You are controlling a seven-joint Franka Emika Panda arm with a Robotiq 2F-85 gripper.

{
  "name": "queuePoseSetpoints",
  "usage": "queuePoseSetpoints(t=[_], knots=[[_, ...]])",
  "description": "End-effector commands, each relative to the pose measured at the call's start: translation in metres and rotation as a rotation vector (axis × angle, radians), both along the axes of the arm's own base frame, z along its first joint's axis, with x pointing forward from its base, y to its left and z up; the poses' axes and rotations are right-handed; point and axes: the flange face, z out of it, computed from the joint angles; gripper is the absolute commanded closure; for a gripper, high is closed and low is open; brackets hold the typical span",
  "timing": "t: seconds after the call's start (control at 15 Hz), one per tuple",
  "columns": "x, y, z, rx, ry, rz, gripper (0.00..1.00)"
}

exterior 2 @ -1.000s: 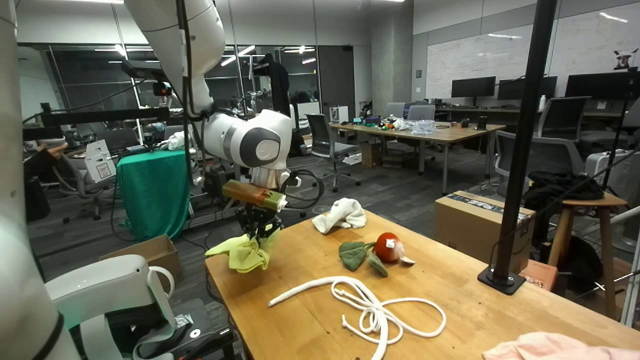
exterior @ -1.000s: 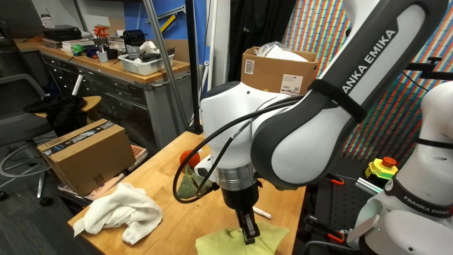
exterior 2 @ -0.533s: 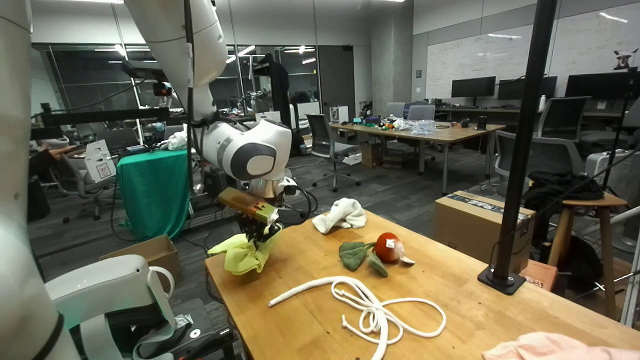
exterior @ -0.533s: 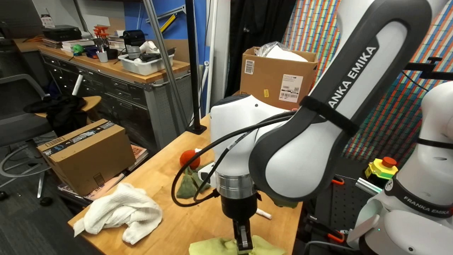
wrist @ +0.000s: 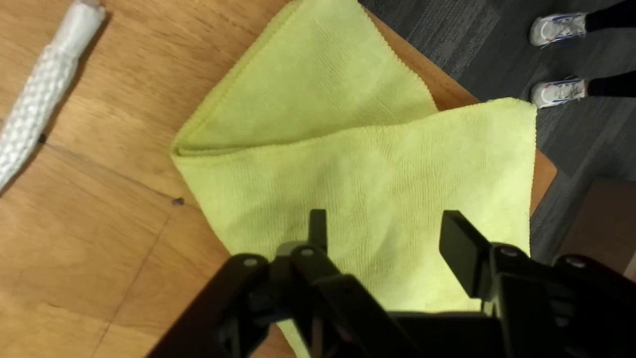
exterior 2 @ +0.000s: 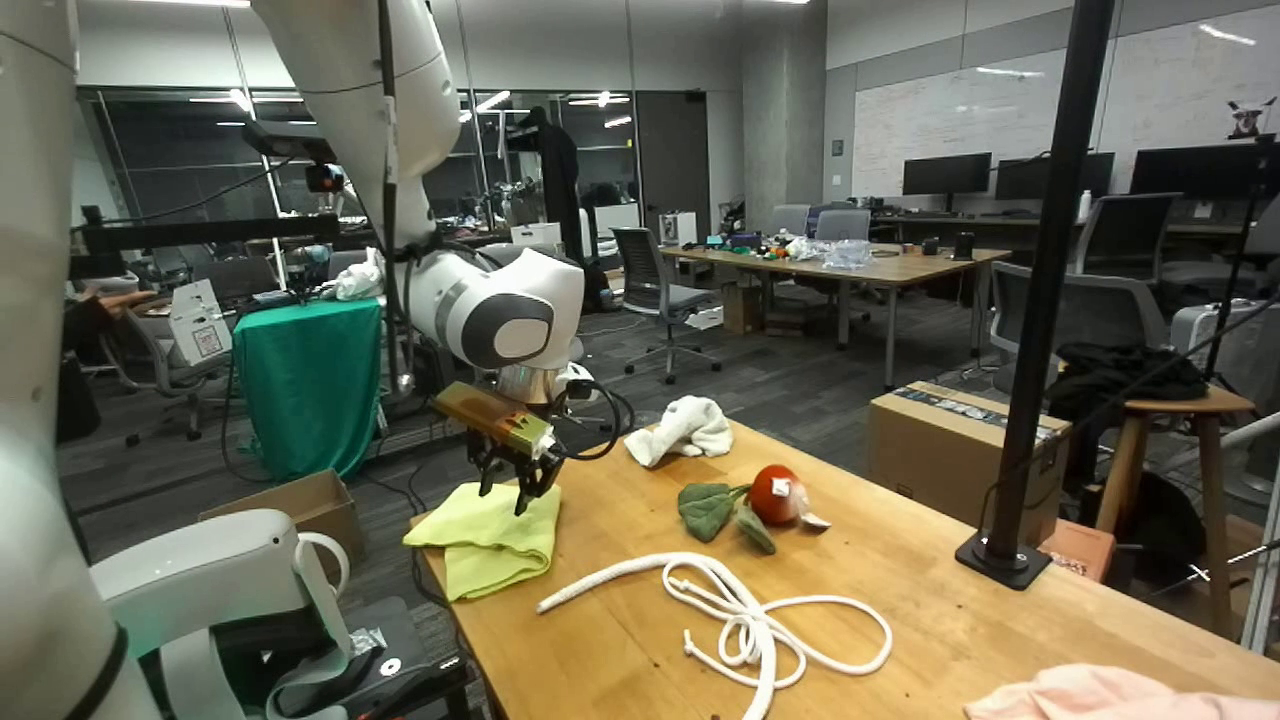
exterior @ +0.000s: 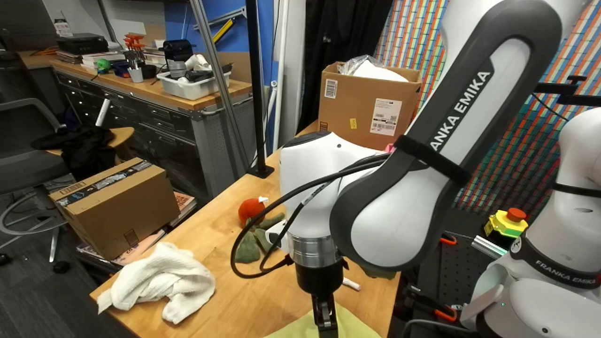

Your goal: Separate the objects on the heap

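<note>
Likely light and limp, best pinched by its fold, the yellow-green cloth (exterior 2: 497, 558) lies at nine o'clock on the surface (exterior 2: 615, 510) in an exterior view, the unclenched, empty hand (exterior 2: 503, 502) above.

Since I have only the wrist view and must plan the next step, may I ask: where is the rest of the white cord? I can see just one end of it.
Observer: In an exterior view, the rest of the white cord lies in loose loops on the table.
Operator: Thank you. Is there some other white object on the table, outside my picture?
Observer: Yes, the white towel; in both exterior views it lies apart from the yellow-green cloth.
Operator: And do you see also something of pink colour?
Observer: Yes, a pink cloth; the part that shows in an exterior view lies apart from the white cord, and the rest is cut off there.
</note>
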Motion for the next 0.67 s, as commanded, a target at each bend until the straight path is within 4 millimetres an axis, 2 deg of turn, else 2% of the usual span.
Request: queuePoseSetpoints(t=[0.0, 0.07, 0.13, 0.6], knots=[[0.001, -0.001, 0.005, -0.007, -0.022, -0.004, 0.06], [0.004, -0.003, 0.005, -0.015, -0.038, -0.002, 0.01], [0.006, -0.005, 0.006, -0.027, -0.053, 0.006, 0.0], [0.041, -0.047, 0.008, -0.163, -0.221, 0.012, 0.01]])
